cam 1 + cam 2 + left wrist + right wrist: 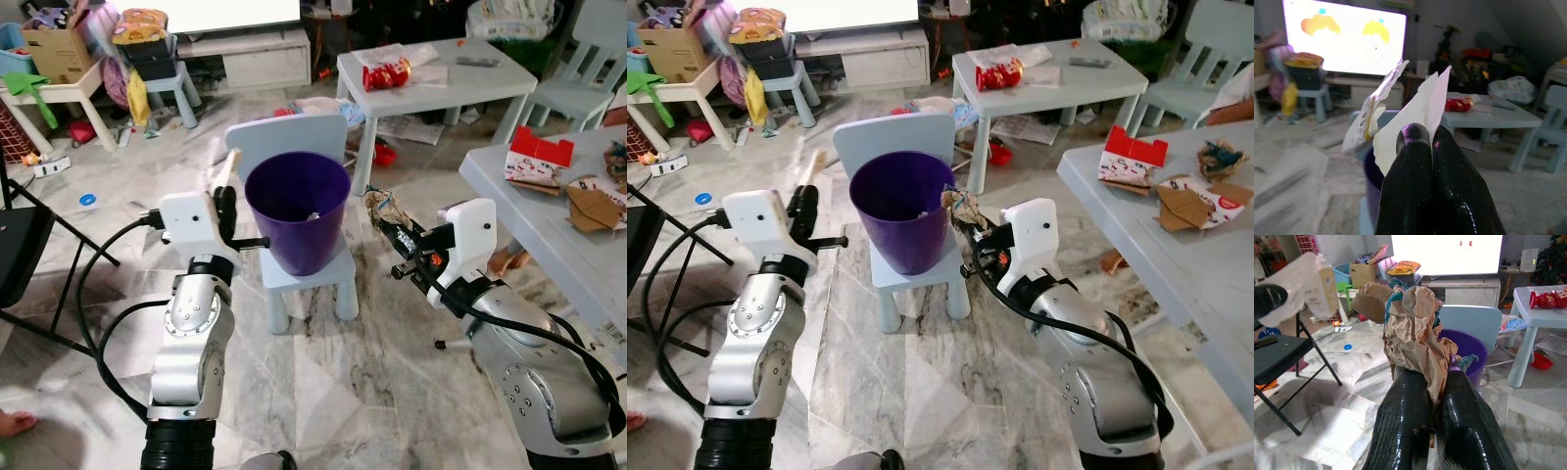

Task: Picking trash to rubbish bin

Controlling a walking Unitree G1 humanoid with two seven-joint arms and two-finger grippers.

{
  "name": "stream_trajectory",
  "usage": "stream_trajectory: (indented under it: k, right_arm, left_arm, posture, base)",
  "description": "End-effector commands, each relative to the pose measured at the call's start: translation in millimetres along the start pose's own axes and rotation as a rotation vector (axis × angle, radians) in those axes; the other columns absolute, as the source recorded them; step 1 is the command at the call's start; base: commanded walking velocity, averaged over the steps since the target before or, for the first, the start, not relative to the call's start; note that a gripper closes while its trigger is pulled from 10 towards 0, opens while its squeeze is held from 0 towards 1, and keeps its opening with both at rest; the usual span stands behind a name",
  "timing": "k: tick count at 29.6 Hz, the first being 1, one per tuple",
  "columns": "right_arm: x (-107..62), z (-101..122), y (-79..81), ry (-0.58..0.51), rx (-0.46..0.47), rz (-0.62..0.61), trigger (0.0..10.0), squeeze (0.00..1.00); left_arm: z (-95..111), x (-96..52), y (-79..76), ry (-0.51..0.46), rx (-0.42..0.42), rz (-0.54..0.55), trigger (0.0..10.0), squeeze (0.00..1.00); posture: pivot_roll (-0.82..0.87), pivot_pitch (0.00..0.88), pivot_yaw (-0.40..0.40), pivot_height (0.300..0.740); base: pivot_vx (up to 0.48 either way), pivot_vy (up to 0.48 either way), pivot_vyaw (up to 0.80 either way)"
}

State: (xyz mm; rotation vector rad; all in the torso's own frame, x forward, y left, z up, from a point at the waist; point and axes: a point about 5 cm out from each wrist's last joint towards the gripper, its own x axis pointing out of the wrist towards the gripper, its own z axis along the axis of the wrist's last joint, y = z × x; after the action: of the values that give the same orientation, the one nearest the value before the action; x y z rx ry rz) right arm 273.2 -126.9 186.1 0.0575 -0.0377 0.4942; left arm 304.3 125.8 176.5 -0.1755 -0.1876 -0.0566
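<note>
A purple bin (297, 211) stands on the seat of a small pale-blue chair (294, 129) in front of me. My left gripper (227, 199) is raised just left of the bin's rim, shut on a white paper wrapper (1420, 105) that sticks up from its fingertips. To the right of the bin, about level with its rim, my right gripper (395, 235) is shut on a crumpled wad of brown paper (1413, 328). Some scraps lie inside the bin.
A white low table (431, 61) with a red snack packet (385, 73) stands behind the chair. A grey table (529, 211) with cardboard scraps runs along the right. A black folding chair (20, 245) is at the left. Clutter lines the back wall.
</note>
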Motion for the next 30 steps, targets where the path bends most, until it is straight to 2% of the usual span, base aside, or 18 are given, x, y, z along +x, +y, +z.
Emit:
stream_trajectory:
  k: [1,8,30]
  right_arm:
    - [-0.4,2.3,0.2,-0.014,-0.015,-0.002,0.0,0.0]
    - [0.7,3.4,2.5,-0.023,-0.025,0.004,0.0,0.0]
    - [1.4,3.1,9.8,-0.032,-0.051,0.05,0.0,0.0]
  left_arm:
    - [-1.2,0.7,1.7,0.007,0.0,0.004,0.0,0.0]
    - [1.8,0.8,-0.7,-0.008,-0.018,-0.015,0.0,0.0]
    - [-1.9,-1.7,-0.4,0.004,-0.025,-0.011,0.0,0.0]
  posture:
    - [0.0,0.099,0.025,0.74]
    - [0.0,0.1,0.028,0.74]
    - [0.0,0.109,0.021,0.74]
  base:
    - [0.0,0.0,0.0]
    - [0.114,0.0,0.0]
    - [0.276,0.0,0.0]
